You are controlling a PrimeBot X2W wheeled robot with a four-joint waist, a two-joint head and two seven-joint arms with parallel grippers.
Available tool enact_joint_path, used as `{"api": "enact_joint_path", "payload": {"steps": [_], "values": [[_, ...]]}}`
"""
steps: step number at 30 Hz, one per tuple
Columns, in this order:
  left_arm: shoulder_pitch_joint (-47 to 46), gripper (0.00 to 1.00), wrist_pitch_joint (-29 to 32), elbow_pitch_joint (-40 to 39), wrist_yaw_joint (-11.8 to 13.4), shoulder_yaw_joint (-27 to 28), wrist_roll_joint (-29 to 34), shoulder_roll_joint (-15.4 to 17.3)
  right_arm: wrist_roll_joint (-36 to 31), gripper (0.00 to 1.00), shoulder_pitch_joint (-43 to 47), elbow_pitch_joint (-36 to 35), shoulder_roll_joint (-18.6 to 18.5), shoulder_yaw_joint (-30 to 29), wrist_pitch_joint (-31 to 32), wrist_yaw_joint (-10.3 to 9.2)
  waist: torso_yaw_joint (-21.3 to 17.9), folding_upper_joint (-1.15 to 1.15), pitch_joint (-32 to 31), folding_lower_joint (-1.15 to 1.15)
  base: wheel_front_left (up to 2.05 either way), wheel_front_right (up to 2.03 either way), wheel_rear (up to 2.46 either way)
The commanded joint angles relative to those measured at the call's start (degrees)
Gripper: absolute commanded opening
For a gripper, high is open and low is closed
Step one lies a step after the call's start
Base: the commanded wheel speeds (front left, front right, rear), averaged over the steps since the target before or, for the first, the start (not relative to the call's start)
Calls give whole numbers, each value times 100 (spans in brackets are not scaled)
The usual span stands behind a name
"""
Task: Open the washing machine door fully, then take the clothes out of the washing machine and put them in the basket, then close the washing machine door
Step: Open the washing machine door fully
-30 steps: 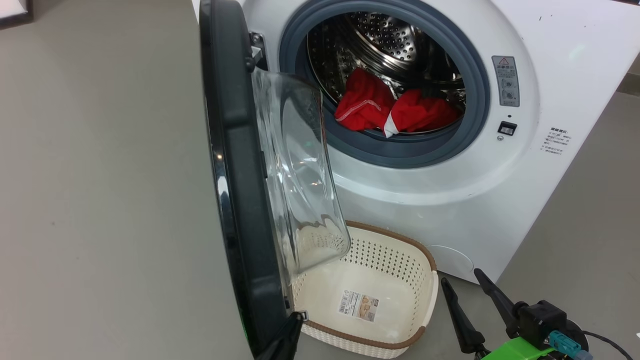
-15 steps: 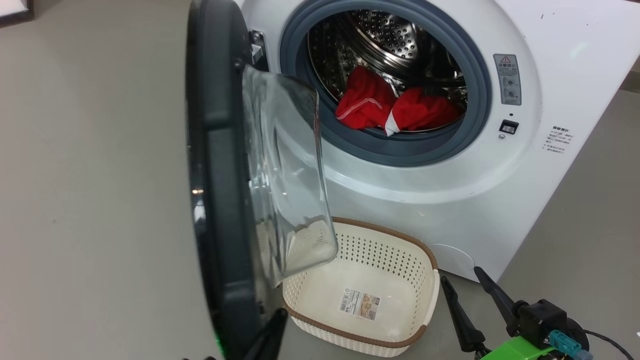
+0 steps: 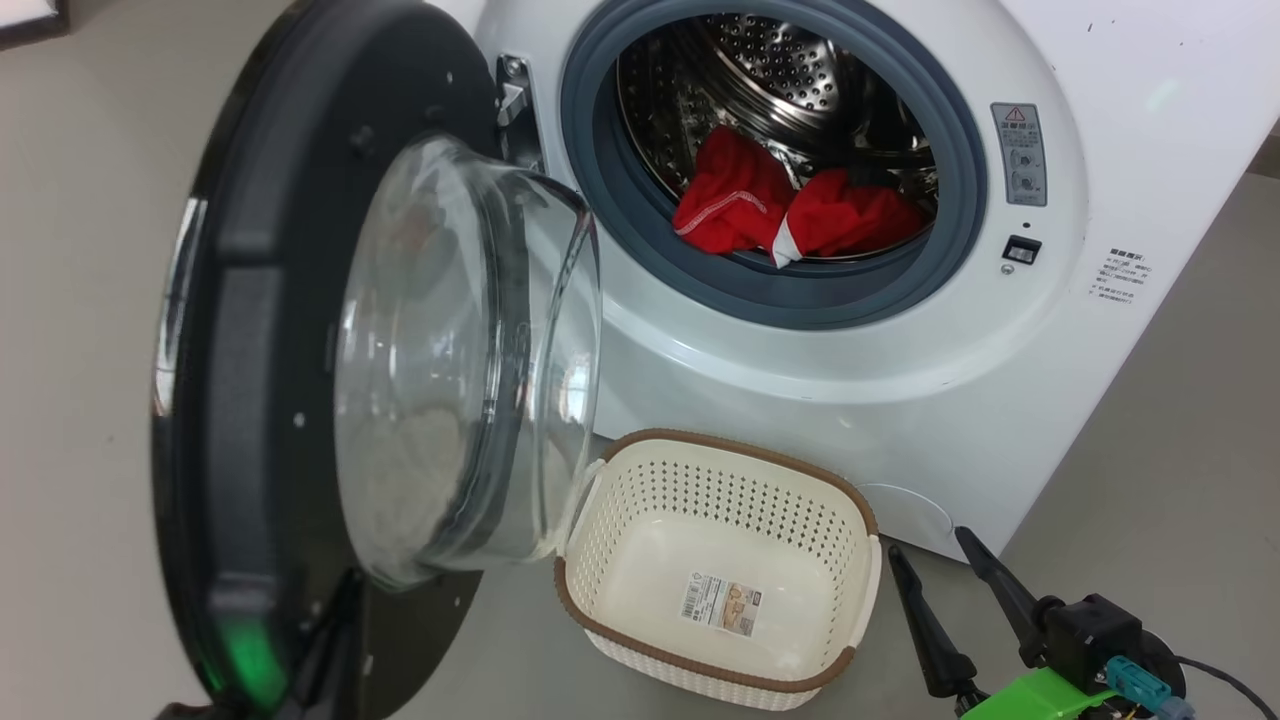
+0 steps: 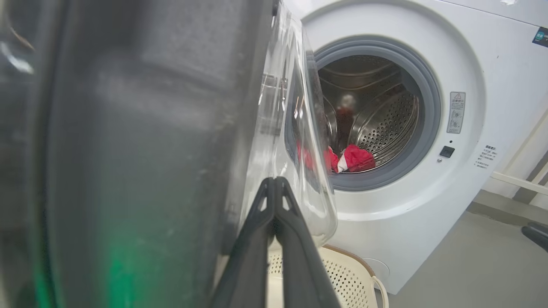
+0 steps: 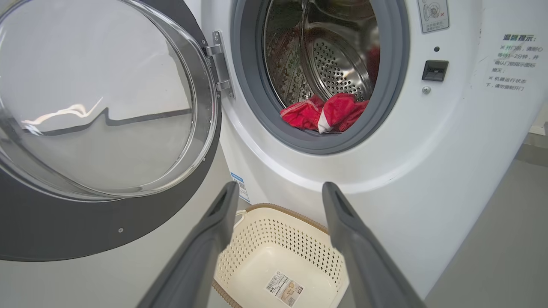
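The washing machine (image 3: 800, 360) stands with its door (image 3: 250, 330) swung far out to the left, its glass bowl (image 3: 460, 370) bulging toward the basket. Red clothes (image 3: 790, 210) with white trim lie at the front of the steel drum. The cream basket (image 3: 700, 490) sits on the floor below the opening, holding just its sticker. My left gripper (image 4: 274, 180) is shut on nothing, its tips against the door's (image 4: 128, 149) inner side beside the bowl. It shows dimly in the head view too, left gripper (image 3: 345, 600). My right gripper (image 5: 280, 186) hangs open to the right of the basket (image 5: 278, 256), pointing at the clothes (image 5: 325, 113).
Grey floor (image 3: 90, 300) spreads to the left of the door and to the right of the machine (image 3: 1180, 450). The door's hinge (image 5: 218, 64) sits left of the grey seal (image 3: 640, 210), the latch socket (image 3: 1015, 250) right of it.
The door has swung much further open to the left, now showing its inner face and bowl. My shut left gripper moved left with it. The right gripper has stayed put.
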Motion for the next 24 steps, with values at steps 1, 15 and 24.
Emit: {"api": "enact_joint_path", "payload": {"steps": [1,15,24], "values": [[-249,0,-36,-78,72,359,57,54,-74,100,-166,-172,-37,83,-52,28,-3,0,7,0,0,0,0],[-922,0,-36,554,59,1691,385,177,-164,100,-209,-246,-25,-30,-52,28,-134,0,233,0,0,0,0],[-1331,0,-36,904,56,2332,460,391,-208,100,-247,-253,-29,-35,-52,28,-213,0,332,0,0,0,0]]}}
